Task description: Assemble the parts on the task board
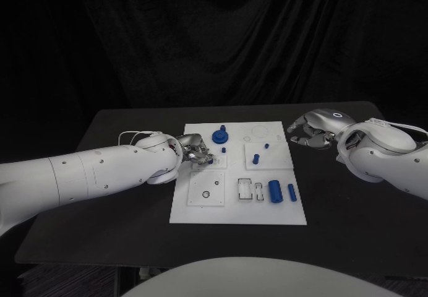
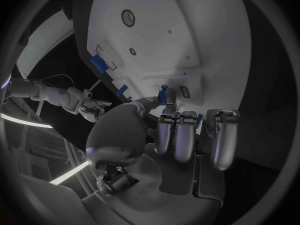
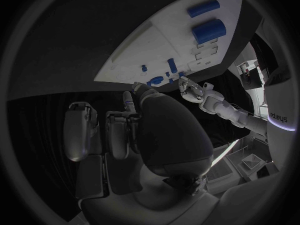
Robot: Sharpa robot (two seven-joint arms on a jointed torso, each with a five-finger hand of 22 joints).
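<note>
The left hand (image 1: 195,154) lay over the task board's (image 1: 236,211) left edge, pinching a small blue part (image 2: 164,96) between thumb and finger. The right hand (image 1: 311,132) hovered off the board's far right corner, fingers curled on nothing. Two blue cylinders (image 1: 282,192) lay on the board's near right.

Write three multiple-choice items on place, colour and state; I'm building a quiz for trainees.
1. Relative to the white task board, the right hand is: A over its middle; B beside its far right corner; C at its near left corner.
2. The round knobbed piece at the board's far side is: A red; B blue; C green.
3. The left hand: A holds nothing; B pinches a small blue piece; C lifts the board.
Key: B, the head view shows it off that corner; B, plainly blue; B, the left wrist view shows blue at its fingertips.
</note>
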